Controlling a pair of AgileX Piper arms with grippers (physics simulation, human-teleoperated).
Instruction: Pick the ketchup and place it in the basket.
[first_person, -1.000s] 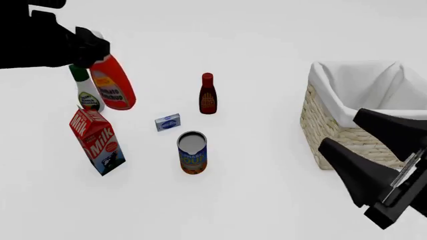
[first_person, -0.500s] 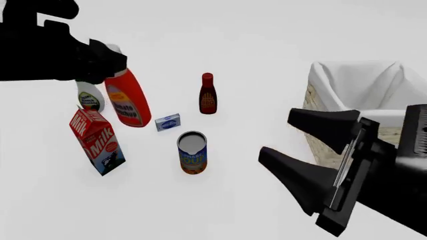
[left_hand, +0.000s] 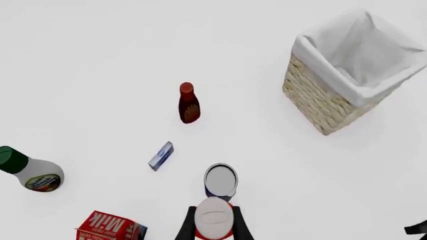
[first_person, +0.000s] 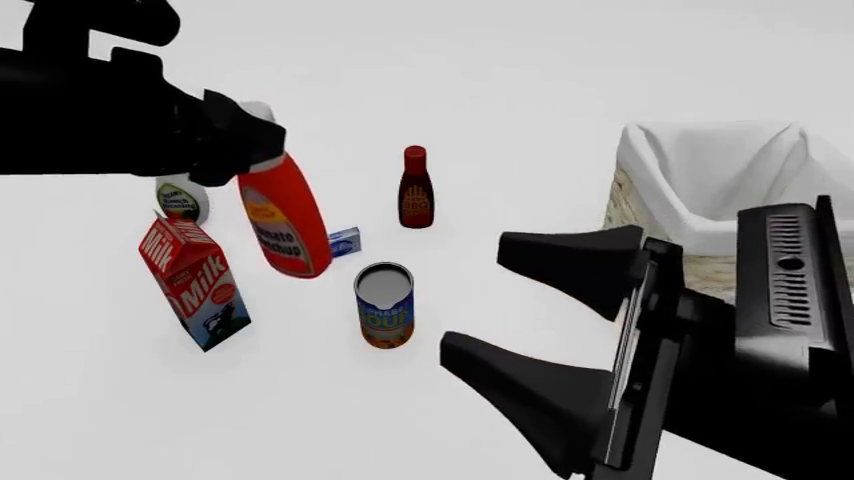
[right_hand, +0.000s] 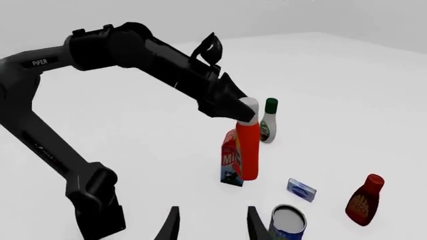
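Observation:
The ketchup (first_person: 283, 225), a red-orange bottle with a white cap, hangs tilted in the air above the table. My left gripper (first_person: 256, 140) is shut on its cap end. The left wrist view shows the white cap (left_hand: 213, 217) between the fingers (left_hand: 189, 226). In the right wrist view the ketchup (right_hand: 247, 150) hangs from the left gripper (right_hand: 243, 111). The basket (first_person: 617, 215) stands at the far right, partly hidden behind my right arm; it also shows in the left wrist view (left_hand: 317, 100). My right gripper (first_person: 477, 295) is open and empty, low in front of the basket.
A milk carton (first_person: 194, 280), a white bottle with a green cap (first_person: 178, 198), a small blue box (first_person: 344, 241), an open can (first_person: 384, 305) and a slim dark-red bottle (first_person: 415, 190) stand on the table at left and centre.
My left gripper has carried the ketchup to the right, away from the white bottle. My right gripper has swung left and further into view, in front of the basket.

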